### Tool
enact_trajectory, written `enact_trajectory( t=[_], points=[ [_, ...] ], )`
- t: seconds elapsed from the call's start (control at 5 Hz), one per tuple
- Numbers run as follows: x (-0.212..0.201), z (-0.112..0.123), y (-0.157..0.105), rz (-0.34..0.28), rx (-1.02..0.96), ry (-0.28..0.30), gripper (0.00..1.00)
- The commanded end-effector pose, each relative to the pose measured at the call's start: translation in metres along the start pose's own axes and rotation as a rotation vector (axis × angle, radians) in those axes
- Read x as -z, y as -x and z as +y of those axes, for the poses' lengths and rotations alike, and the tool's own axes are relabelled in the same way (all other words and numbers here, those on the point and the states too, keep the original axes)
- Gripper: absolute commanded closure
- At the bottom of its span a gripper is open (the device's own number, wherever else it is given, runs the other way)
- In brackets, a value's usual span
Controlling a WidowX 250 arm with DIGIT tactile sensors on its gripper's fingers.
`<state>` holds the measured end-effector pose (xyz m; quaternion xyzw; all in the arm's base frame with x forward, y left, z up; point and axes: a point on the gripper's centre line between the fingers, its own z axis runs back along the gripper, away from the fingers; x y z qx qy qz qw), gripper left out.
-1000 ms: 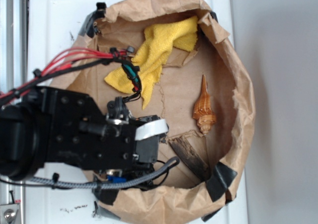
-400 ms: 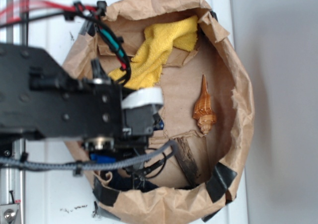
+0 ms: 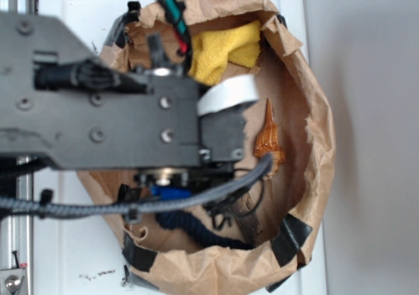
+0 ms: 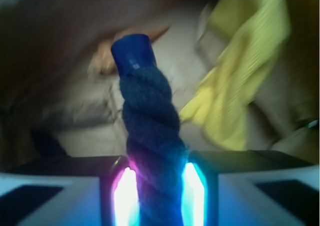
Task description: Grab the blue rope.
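Gripper point(image 4: 159, 186) clamped on rope point(image 4: 150, 136) at frame bottom centre, capped end poking up. Keep squeeze firm; lift straight, avoiding cloth point(image 4: 245, 80) at right and bag point(image 3: 314, 144) rim.

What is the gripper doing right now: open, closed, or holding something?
Gripper: closed on the blue rope, which sits clamped between its two fingers in the wrist view.
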<state>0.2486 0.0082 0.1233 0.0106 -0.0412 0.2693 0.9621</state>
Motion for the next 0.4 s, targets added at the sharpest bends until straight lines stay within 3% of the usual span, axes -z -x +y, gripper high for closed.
enact_trajectory(
  t=[0.0,0.2],
  points=[
    [-0.0383,0.0217,-0.0258,-0.039,-0.07,-0.058,1.0],
    [-0.0342,0.0143,-0.0226,-0.074,-0.082,-0.075,1.0]
  ],
)
